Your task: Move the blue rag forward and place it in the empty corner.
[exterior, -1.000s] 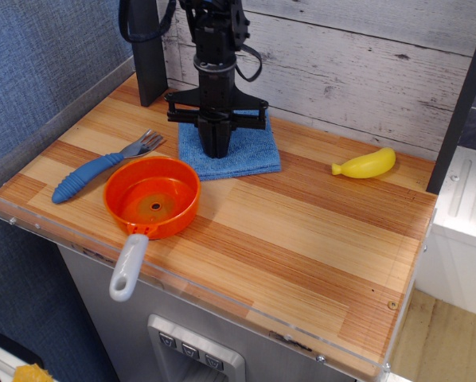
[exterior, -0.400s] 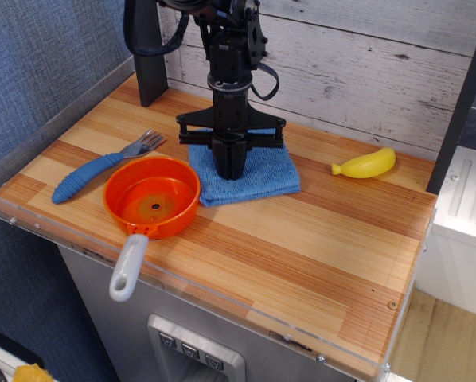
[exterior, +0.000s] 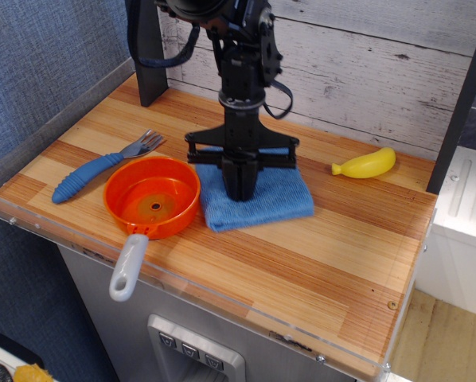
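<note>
The blue rag (exterior: 274,203) lies flat on the striped wood tabletop, just right of the orange pan (exterior: 152,197). My black gripper (exterior: 240,189) points straight down with its fingers together, pressed on the rag's middle; it hides the cloth beneath it. The empty corner (exterior: 373,314) is the bare front-right part of the table, with a clear acrylic rim and a small dark screw mark (exterior: 392,305). The rag is well short of that corner.
A blue-handled fork (exterior: 103,166) lies left of the pan, whose grey handle (exterior: 128,267) sticks out over the front edge. A yellow banana (exterior: 366,164) lies at the back right. A black post (exterior: 146,48) stands at the back left. A white plank wall is behind.
The gripper has moved forward and to the right, dragging the blue rag with it along the tabletop from the back toward the middle. Pan, fork and banana have not moved.
</note>
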Controlling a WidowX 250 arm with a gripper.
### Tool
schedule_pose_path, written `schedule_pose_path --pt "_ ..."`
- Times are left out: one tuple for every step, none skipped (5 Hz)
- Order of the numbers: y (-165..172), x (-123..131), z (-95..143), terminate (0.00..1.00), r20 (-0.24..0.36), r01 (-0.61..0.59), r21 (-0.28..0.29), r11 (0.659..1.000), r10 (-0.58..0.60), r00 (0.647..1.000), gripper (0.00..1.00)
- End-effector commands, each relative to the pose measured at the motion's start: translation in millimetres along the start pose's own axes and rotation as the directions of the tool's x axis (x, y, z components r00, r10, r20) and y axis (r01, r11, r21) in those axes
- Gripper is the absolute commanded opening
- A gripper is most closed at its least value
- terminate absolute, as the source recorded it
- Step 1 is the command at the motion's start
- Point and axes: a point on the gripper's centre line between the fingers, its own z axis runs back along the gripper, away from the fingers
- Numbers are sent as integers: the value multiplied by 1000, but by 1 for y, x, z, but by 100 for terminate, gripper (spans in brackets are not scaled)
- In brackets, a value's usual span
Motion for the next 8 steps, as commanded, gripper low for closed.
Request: schedule_pose_path --pt "-13 -32 12 0 32 46 -29 999 -45 998 0" --pt "-20 -51 12 0 31 81 -22 996 -80 996 0" --pt "-26 -67 10 0 26 110 -22 994 -110 994 0" --pt "-32 -80 9 0 31 137 -16 990 -136 990 0" --pt "-35 -88 8 0 43 187 -12 982 -186 982 0" --pt "-36 -89 8 0 53 210 -11 978 -209 976 0" --pt "-35 -84 15 0 71 237 1 971 -237 969 0" --pt "-30 -75 27 0 98 261 -31 965 -257 961 100"
